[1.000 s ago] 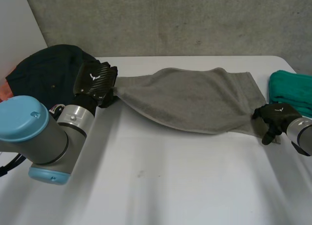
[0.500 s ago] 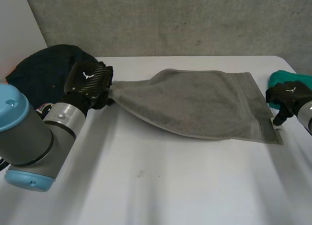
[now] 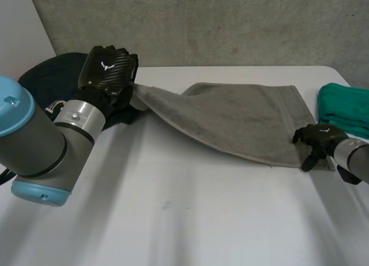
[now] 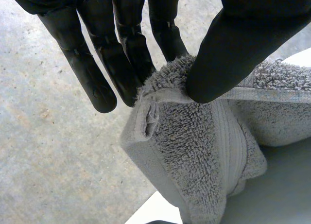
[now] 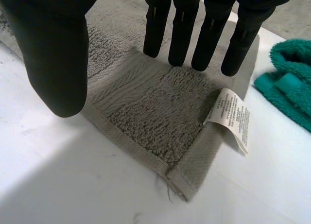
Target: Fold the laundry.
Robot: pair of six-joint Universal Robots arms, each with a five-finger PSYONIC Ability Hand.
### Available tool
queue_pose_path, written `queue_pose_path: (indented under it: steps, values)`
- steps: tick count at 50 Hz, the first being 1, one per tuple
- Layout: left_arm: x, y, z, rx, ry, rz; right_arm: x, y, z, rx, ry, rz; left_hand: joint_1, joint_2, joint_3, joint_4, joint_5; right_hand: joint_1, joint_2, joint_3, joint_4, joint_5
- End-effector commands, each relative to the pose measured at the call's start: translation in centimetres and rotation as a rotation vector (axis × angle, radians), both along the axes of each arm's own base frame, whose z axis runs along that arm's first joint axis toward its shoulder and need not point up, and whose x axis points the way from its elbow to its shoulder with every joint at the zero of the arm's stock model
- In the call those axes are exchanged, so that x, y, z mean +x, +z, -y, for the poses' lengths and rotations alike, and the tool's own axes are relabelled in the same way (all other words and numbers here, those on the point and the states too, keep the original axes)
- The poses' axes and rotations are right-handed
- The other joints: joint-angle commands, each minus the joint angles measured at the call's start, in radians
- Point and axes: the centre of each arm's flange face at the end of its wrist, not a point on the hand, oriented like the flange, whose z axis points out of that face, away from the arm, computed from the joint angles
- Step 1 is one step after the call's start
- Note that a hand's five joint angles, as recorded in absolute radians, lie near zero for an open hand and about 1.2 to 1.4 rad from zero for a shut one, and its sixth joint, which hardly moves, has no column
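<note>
- While the left hand point(image 3: 109, 72) pinches one corner of the grey towel point(image 3: 242, 119) between thumb and fingers, raised off the table point(image 3: 184, 220), the rest of the towel lies spread flat toward the right.
- The right hand point(image 3: 316, 136) sits over the near right corner by the white label point(image 5: 231, 117) — fingers point(image 5: 182, 34) straight, thumb apart, gripping nothing.
- Step in hand, I judge: securing both corners before the first fold.
- Next, the right hand must pinch its corner — without snagging the green cloth point(image 3: 346, 107) nearby.
</note>
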Motion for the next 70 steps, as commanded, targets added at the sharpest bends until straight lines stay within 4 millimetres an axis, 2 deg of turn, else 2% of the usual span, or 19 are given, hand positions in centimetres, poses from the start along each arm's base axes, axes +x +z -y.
queue_pose_path:
  steps: [1,5,6,9,10,15,21,25,32,37,39,44,45,51,56,59,63,67,70]
  values:
    - [-0.9,1.0,-0.3,-0.023,-0.023,-0.015,3.4,-0.7,-2.6,0.038,0.057,0.047,0.257,0.198,0.204,0.196,0.235,-0.206,-0.192,-0.193,-0.191,-0.167]
    - [-1.7,2.0,-0.7,-0.040,-0.044,-0.031,7.0,2.4,-5.4,0.007,0.061,0.193,0.257,0.198,0.204,0.196,0.235,-0.335,-0.321,-0.321,-0.319,-0.295]
    - [-1.8,2.2,-0.7,-0.039,-0.048,-0.033,8.3,4.2,-6.5,-0.019,0.053,0.264,0.257,0.198,0.204,0.196,0.235,-0.335,-0.321,-0.321,-0.319,-0.295]
    - [-2.0,3.1,-0.8,-0.043,-0.055,-0.040,10.3,5.7,-8.1,-0.036,0.045,0.369,0.257,0.198,0.204,0.196,0.235,-0.335,-0.321,-0.321,-0.319,-0.295]
    - [-2.1,3.4,-0.8,-0.044,-0.057,-0.043,11.9,6.0,-9.2,-0.039,0.057,0.420,0.257,0.198,0.204,0.196,0.235,-0.335,-0.321,-0.321,-0.319,-0.295]
    - [-2.5,4.7,-0.9,-0.041,-0.071,-0.072,16.3,5.4,-11.3,-0.087,0.110,0.496,0.257,0.198,0.204,0.196,0.235,-0.335,-0.321,-0.321,-0.319,-0.295]
    - [-2.6,6.1,-1.1,-0.036,-0.086,-0.129,17.9,2.2,-9.9,-0.131,0.048,0.477,0.257,0.198,0.204,0.196,0.235,-0.335,-0.321,-0.321,-0.319,-0.295]
    - [-2.4,6.6,-1.2,-0.039,-0.088,-0.146,16.9,1.3,-7.9,-0.186,-0.090,0.427,0.257,0.198,0.204,0.196,0.235,-0.335,-0.321,-0.321,-0.319,-0.295]
    - [-2.1,6.9,-1.2,-0.042,-0.076,-0.148,9.2,1.2,-1.7,-0.287,-0.324,0.229,0.257,0.198,0.204,0.196,0.235,-0.328,-0.314,-0.314,-0.312,-0.288]
    - [-1.5,6.8,-1.0,-0.032,-0.051,-0.145,3.4,1.6,1.3,-0.294,-0.349,0.118,0.257,0.198,0.204,0.196,0.235,0.000,0.015,0.014,0.016,0.040]
    - [-1.2,6.5,-0.7,-0.019,-0.037,-0.138,2.3,1.6,1.8,-0.285,-0.331,0.104,0.257,0.198,0.204,0.196,0.235,0.136,0.150,0.149,0.151,0.175]
    - [-0.5,5.6,-0.3,0.011,-0.016,-0.122,0.1,1.2,2.4,-0.231,-0.268,0.072,0.257,0.198,0.204,0.196,0.235,0.885,0.899,0.899,0.901,0.925]
    - [-0.5,5.5,-0.3,0.014,-0.015,-0.121,0.0,1.3,2.4,-0.225,-0.263,0.072,0.257,0.198,0.204,0.196,0.235,0.887,0.901,0.901,0.902,0.927]
    - [0.2,4.1,-0.6,0.070,0.003,-0.085,-1.0,3.2,2.2,-0.212,-0.242,0.043,0.257,0.198,0.204,0.196,0.235,0.887,0.901,0.901,0.902,0.927]
    - [1.8,2.7,-1.7,0.185,0.033,-0.021,-3.1,9.4,0.8,-0.271,-0.147,-0.131,0.257,0.198,0.204,0.196,0.235,0.887,0.901,0.901,0.902,0.927]
    - [3.0,1.9,-3.3,0.274,0.054,0.051,-4.1,11.4,-0.8,-0.237,-0.056,-0.262,0.257,0.198,0.204,0.196,0.235,0.887,0.901,0.901,0.902,0.927]
    - [4.8,0.9,-6.0,0.373,0.072,0.204,-4.6,12.2,-4.2,-0.103,0.077,-0.443,0.257,0.198,0.204,0.196,0.235,0.887,0.901,0.901,0.902,0.927]
    - [6.2,-0.9,-9.3,0.489,0.043,0.406,-4.8,11.7,-7.6,0.081,0.208,-0.526,0.257,0.198,0.204,0.196,0.235,0.887,0.901,0.901,0.902,0.927]
    - [6.7,-2.3,-11.3,0.560,-0.004,0.531,-4.7,11.2,-8.3,0.108,0.249,-0.545,0.257,0.198,0.204,0.196,0.235,0.887,0.901,0.901,0.902,0.927]
